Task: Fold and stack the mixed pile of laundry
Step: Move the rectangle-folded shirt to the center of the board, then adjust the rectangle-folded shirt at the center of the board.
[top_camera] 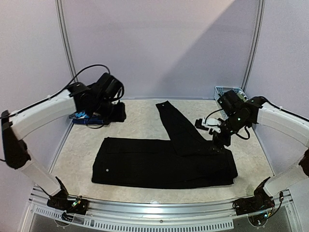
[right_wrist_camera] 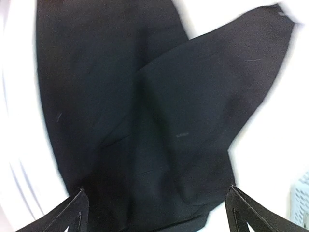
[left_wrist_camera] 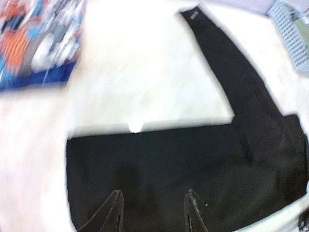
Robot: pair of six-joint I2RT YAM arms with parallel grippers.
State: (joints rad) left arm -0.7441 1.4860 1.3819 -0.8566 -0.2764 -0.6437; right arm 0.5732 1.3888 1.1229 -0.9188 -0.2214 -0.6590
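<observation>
The right gripper stands spread wide, released, with nothing between its fingers. It hangs just above the right-hand end of the black long-sleeved shirt. At that end a narrow sleeve crosses over the broad main body of the cloth.

The left gripper is part-way apart and also empty. It is raised well clear of the pale speckled table top, up at the far left. The shirt lies well apart from it, below and toward the near edge.

The shirt is laid flat across the near middle of the table. One sleeve slants away toward the far edge, so it looks to me spread and partly turned, not a finished fold. The wrist views are smeared, so the cloth's edges may sit a little differently than I read them.

Beneath the left arm sits a small stack of folded garments. An orange, blue and white printed cloth shows in it, folded. A folded stack is already there, so I judge the job well under way: the shirt needs folding, then adding to the stack. A light-blue plastic lattice basket waits at the far right corner.
</observation>
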